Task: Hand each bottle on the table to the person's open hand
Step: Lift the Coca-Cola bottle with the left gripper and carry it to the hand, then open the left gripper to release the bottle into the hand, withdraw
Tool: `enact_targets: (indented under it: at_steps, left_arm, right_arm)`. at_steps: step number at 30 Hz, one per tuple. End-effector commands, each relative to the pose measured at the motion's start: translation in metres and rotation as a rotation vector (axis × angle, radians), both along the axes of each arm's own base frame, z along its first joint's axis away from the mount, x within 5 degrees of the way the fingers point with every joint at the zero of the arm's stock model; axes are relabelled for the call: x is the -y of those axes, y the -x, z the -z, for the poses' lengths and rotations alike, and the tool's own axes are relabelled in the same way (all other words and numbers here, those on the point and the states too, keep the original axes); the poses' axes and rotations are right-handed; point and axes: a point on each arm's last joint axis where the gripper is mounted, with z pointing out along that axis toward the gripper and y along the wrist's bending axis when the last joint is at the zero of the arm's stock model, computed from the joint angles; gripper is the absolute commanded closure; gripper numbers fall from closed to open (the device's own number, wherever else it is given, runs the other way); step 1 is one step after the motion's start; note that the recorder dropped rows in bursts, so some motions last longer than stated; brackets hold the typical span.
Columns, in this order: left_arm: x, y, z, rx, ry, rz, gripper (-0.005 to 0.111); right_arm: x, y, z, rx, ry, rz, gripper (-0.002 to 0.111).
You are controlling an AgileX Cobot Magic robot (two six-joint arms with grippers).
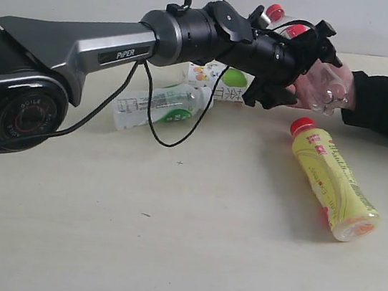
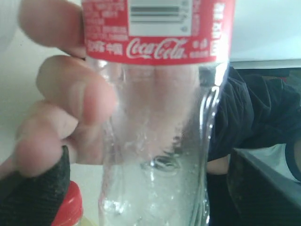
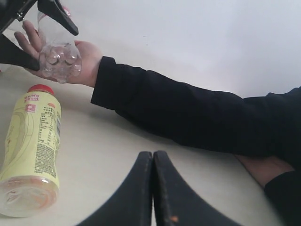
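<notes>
The Coke bottle lies in the person's hand, between the left gripper's jaws, which stand wide on either side. The palm bears it, so this reads as the release. The right gripper, pinched together and empty, sits well apart. The yellow bottle lies near the left gripper, the green-label bottles farther back from it, all on the table and yet to go.

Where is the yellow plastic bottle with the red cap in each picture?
Exterior view: the yellow plastic bottle with the red cap lies at lower right.
Left wrist view: only its red cap shows, in the bottom-left corner.
Right wrist view: it lies at the left edge.
Shared landmark: the clear red-labelled cola bottle.
</notes>
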Motion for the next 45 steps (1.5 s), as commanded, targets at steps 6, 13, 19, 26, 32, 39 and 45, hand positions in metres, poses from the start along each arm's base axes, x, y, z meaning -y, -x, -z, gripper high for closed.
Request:
enact_targets:
  at_steps: [6, 13, 19, 26, 32, 39, 45]
  left_arm:
    - [-0.003, 0.009, -0.032, 0.067, -0.039, 0.113, 0.020]
    - [-0.006, 0.019, -0.052, 0.103, -0.093, 0.220, 0.021]
    - [-0.011, 0.032, -0.079, 0.131, -0.109, 0.323, 0.021]
    - [-0.020, 0.050, -0.117, 0.193, -0.156, 0.435, 0.021]
    - [-0.027, 0.072, -0.157, 0.282, -0.168, 0.554, 0.023]
    - [-0.034, 0.111, -0.204, 0.418, -0.216, 0.691, 0.063]
    - [-0.045, 0.146, -0.241, 0.512, -0.228, 0.823, 0.105]
  right_arm:
    - [0.001, 0.000, 0.001, 0.001, 0.015, 0.005, 0.108]
    - [0.001, 0.000, 0.001, 0.001, 0.015, 0.005, 0.108]
    - [0.001, 0.000, 0.001, 0.001, 0.015, 0.005, 0.108]
    - [0.001, 0.000, 0.001, 0.003, 0.016, 0.005, 0.108]
    - [0.001, 0.000, 0.001, 0.003, 0.016, 0.005, 0.108]
    - [0.001, 0.000, 0.001, 0.003, 0.016, 0.005, 0.108]
    - [0.001, 0.000, 0.001, 0.003, 0.016, 0.005, 0.108]
